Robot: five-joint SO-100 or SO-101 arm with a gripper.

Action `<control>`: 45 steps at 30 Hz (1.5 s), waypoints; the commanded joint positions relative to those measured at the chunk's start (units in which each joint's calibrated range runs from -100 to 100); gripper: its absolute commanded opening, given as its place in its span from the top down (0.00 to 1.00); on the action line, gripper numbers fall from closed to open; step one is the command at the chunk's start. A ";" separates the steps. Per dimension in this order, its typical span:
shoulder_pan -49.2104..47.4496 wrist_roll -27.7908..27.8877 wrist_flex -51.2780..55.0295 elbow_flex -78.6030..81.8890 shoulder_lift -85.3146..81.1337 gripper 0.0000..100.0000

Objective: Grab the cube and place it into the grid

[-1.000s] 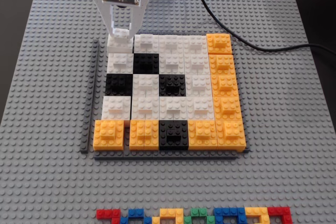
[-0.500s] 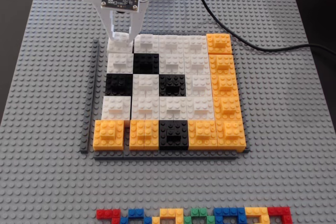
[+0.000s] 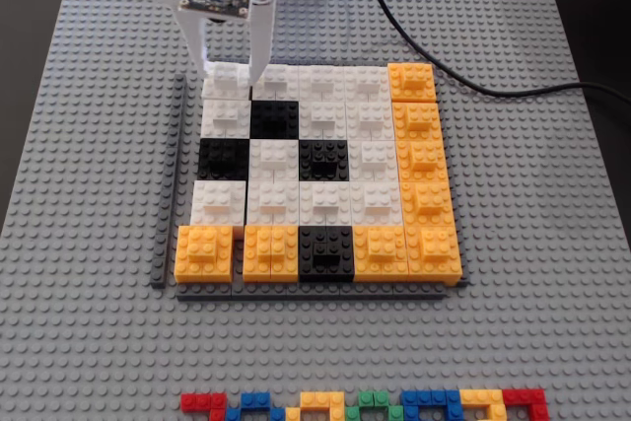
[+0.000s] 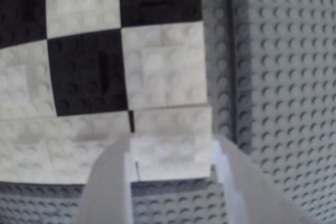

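The cube (image 3: 229, 81), a white block with a raised brick on top, sits in the far left corner cell of the grid (image 3: 325, 160), level with the neighbouring white blocks. My gripper (image 3: 234, 76) stands over it, one white finger on each side of the raised brick. In the wrist view the cube (image 4: 169, 156) lies between the fingers (image 4: 107, 192), which press against its two sides; my gripper (image 4: 170, 148) is shut on it. The grid (image 4: 84, 72) of white and black blocks spreads above and to the left there.
A loose dark grey strip (image 3: 170, 184) lies left of the grid and another (image 3: 315, 293) runs along its near edge. A row of small coloured bricks (image 3: 365, 404) lies at the near edge of the grey baseplate (image 3: 552, 244). A black cable (image 3: 473, 81) crosses the far right.
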 commanded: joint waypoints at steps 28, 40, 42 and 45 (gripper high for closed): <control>0.28 -0.34 -1.89 -0.31 -2.26 0.83; 0.06 -1.47 0.56 -3.84 -4.50 0.83; 0.13 -1.56 0.95 -4.38 -5.10 0.83; 0.13 -1.76 1.97 -5.83 -6.30 0.83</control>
